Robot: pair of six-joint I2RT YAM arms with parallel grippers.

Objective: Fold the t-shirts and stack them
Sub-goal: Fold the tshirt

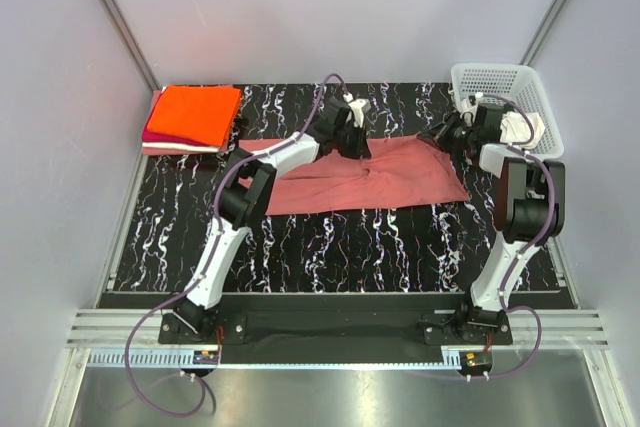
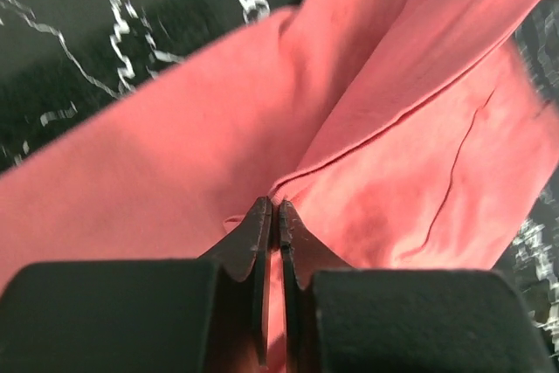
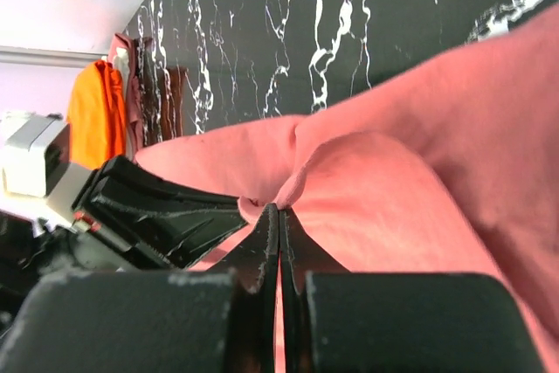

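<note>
A dusty rose-red t-shirt lies spread across the middle of the black marbled table. My left gripper is near its middle, in from the far edge, shut on a pinch of the rose-red cloth, jaws closed on a fold. My right gripper is at the shirt's far right corner, shut on a raised fold of the same shirt. Folded orange, magenta and white tees are stacked at the far left; the orange one also shows in the right wrist view.
A white plastic mesh basket stands at the far right corner with white cloth inside, close behind my right arm. The left arm's black gripper body shows just left of my right jaws. Grey walls enclose the table.
</note>
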